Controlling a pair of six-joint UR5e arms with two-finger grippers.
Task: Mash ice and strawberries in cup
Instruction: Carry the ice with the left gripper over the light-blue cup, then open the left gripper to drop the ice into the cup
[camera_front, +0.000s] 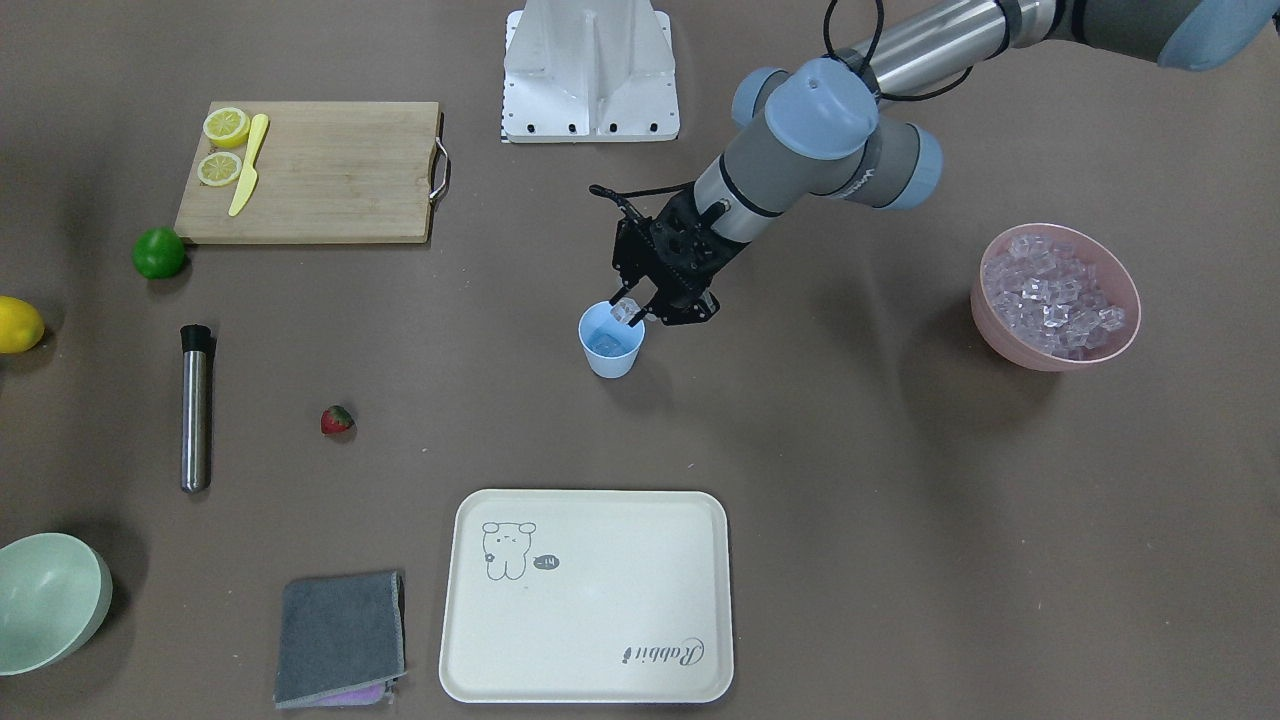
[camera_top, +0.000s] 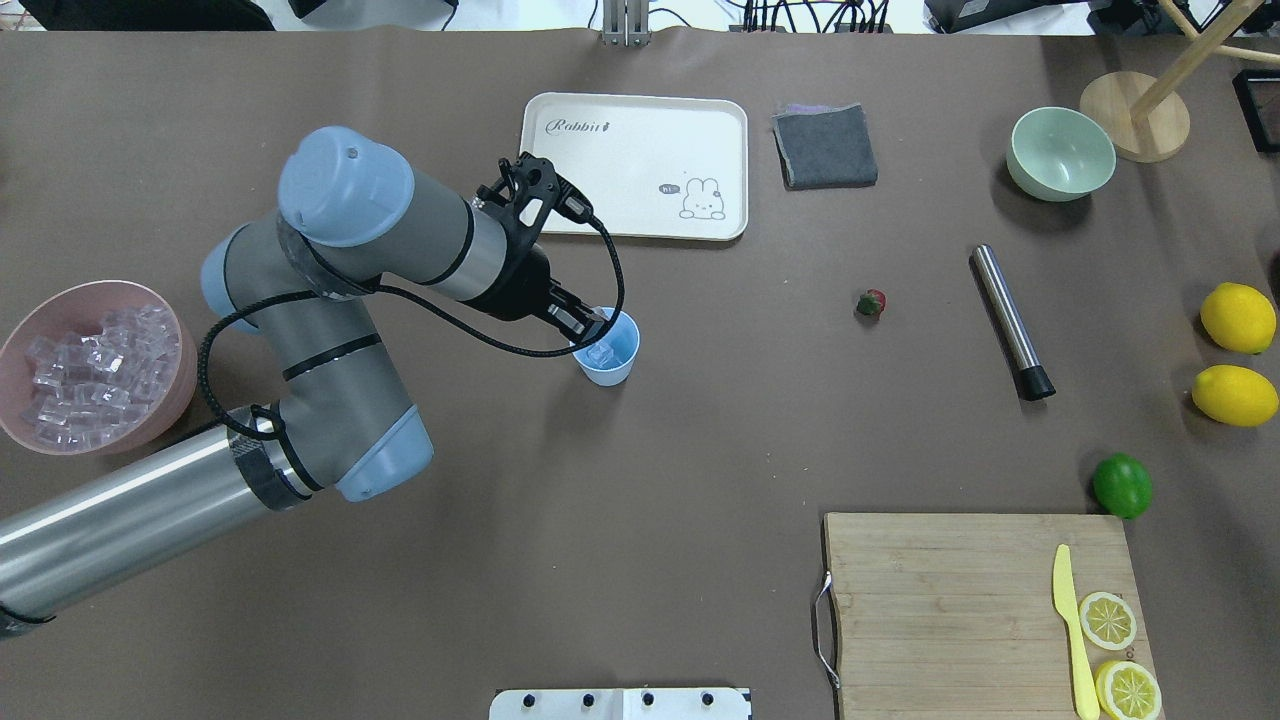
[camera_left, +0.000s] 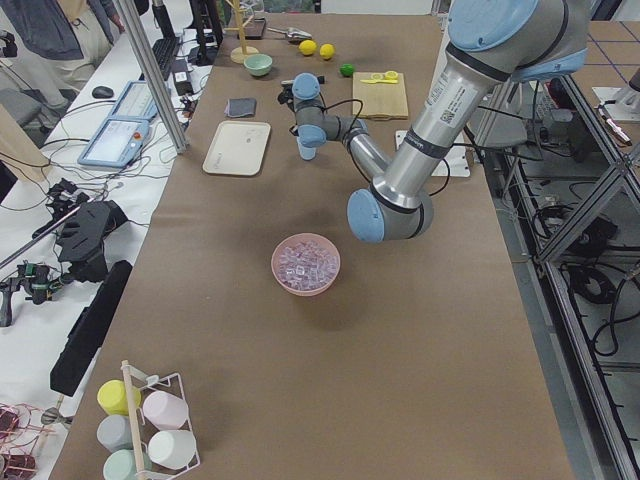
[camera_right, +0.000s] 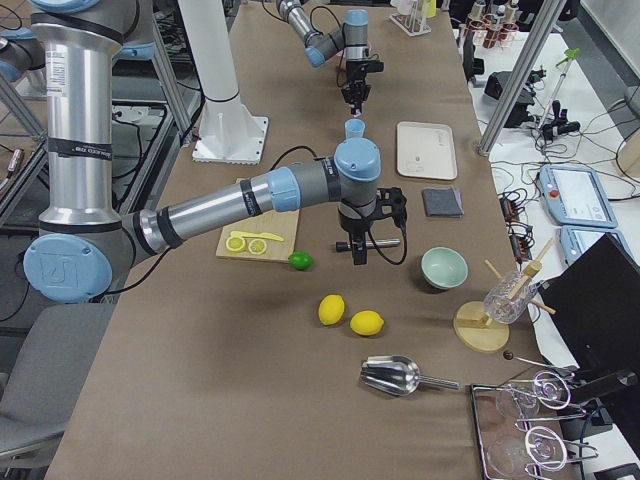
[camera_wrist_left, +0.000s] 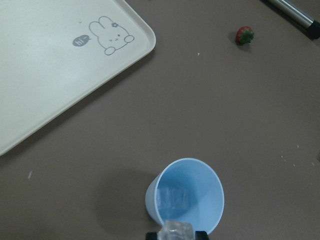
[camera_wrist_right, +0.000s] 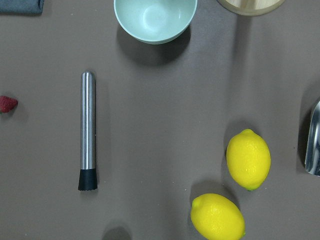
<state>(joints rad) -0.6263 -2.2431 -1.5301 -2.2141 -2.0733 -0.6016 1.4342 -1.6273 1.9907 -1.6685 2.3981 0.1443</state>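
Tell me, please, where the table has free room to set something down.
The widest bare stretch lies past the pink ice bowl, on the side away from the cup. The tray is empty too. Crowded: around the muddler, lime and lemons, and at the cup, where the left gripper holds an ice cube.

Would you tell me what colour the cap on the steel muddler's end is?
The cap is black; the right wrist view shows it best.

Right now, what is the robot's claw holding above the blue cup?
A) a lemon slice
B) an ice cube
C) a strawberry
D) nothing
B: the left gripper pinches a clear ice cube just over the cup, while the strawberry lies on the table.
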